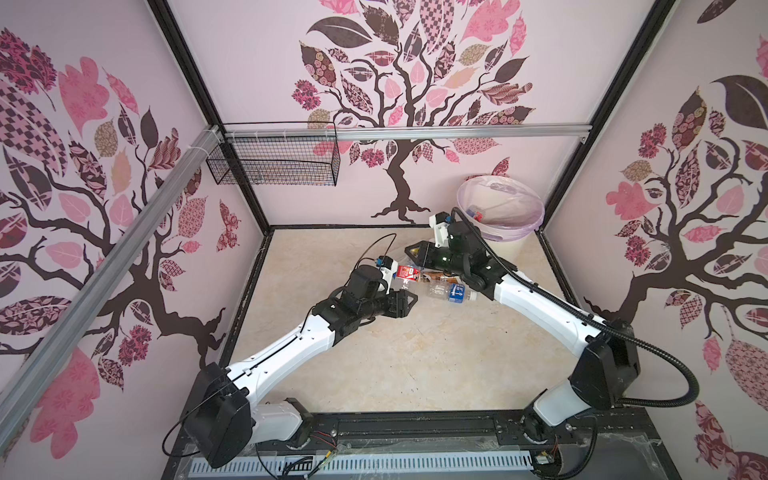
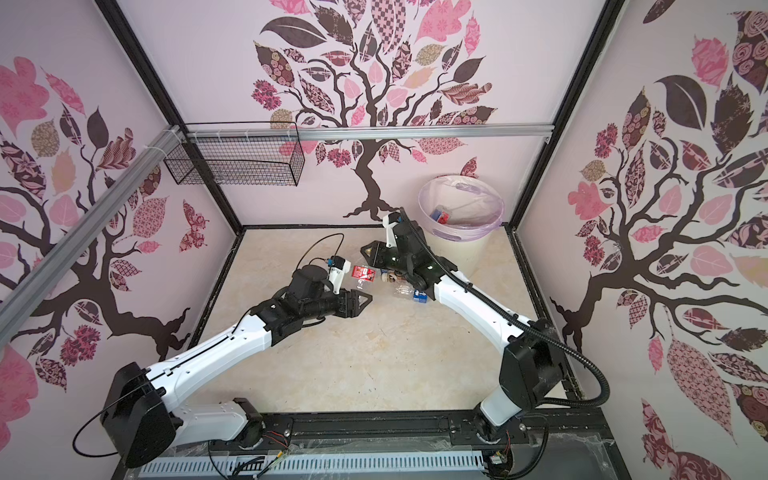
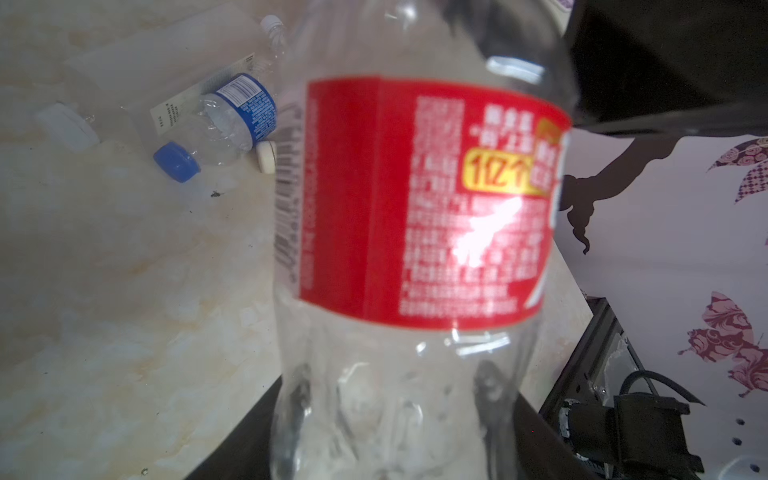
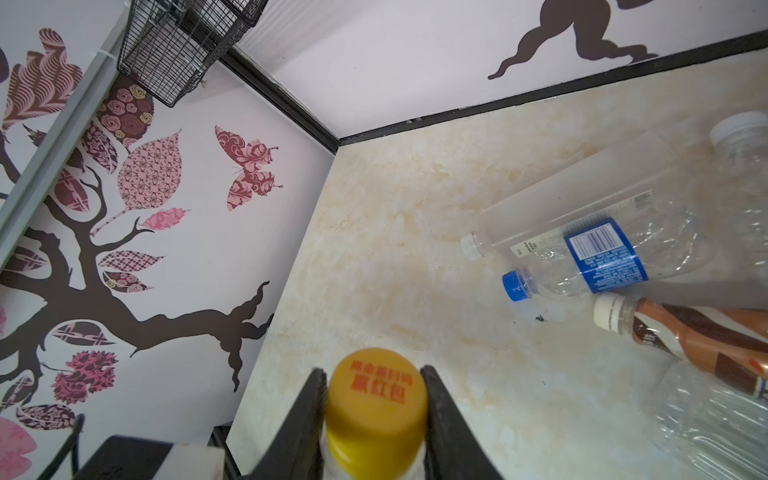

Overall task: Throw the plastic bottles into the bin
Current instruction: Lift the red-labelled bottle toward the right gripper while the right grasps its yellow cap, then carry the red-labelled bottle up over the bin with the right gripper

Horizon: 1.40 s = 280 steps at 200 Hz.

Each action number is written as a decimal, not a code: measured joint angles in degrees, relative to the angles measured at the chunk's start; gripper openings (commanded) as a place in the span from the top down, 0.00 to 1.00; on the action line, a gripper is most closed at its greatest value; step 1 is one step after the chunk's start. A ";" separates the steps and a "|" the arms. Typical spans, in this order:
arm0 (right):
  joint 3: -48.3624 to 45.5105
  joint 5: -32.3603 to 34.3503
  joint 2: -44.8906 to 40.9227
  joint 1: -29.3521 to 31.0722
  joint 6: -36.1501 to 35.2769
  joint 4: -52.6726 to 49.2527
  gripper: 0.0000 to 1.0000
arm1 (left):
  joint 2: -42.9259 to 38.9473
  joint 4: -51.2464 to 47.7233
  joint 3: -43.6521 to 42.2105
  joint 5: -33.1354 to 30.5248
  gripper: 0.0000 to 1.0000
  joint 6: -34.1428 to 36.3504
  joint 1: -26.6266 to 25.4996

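near centre frame in both top views, a clear red-labelled bottle [image 1: 406, 272] sits between the two gripper tips.

right gripper [image 4: 374, 376]: jaws closed on the bottle's yellow cap [image 4: 376, 411], one finger on each side of it.

left gripper [image 1: 409, 299]: positioned at the bottle's base end, just below the label in the frame. in the left wrist view the bottle body fills the middle of the frame, with a dark finger on either side of its base. the jaws are partly open; contact cannot be determined.

just right of the held bottle, several bottles lie together on the marble tabletop [image 1: 395, 365]:
- a blue-labelled bottle [image 4: 602, 253] with a blue cap
- a brown-labelled bottle [image 4: 685, 340] with a white cap
- a frosted bottle [image 4: 582, 195] with a white cap

the bin [image 1: 507, 249] stands at the far right corner of the tabletop, behind the right arm, with a lilac liner folded over its rim. discarded bottles [image 2: 440, 215] lie inside it.

a black wire basket [image 1: 274, 162] hangs on the back wall at upper left, well apart from the bin.
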 measured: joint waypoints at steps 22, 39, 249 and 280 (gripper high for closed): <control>2.38 3.21 0.00 -0.28 -3.56 -2.36 0.74 | -0.11 -0.37 0.02 -1.16 0.09 -0.11 -0.02; 3.54 5.70 -0.09 -1.31 -6.03 -3.15 0.75 | -0.13 -1.11 0.09 -1.92 0.02 -0.04 -0.02; 44.54 40.46 -6.12 -5.31 -55.80 10.99 0.77 | 12.17 -6.19 34.60 1.25 0.02 2.80 -0.48; 44.37 42.69 -3.02 -9.05 -54.25 10.43 0.70 | 12.22 -6.25 34.62 1.53 0.02 2.75 -0.55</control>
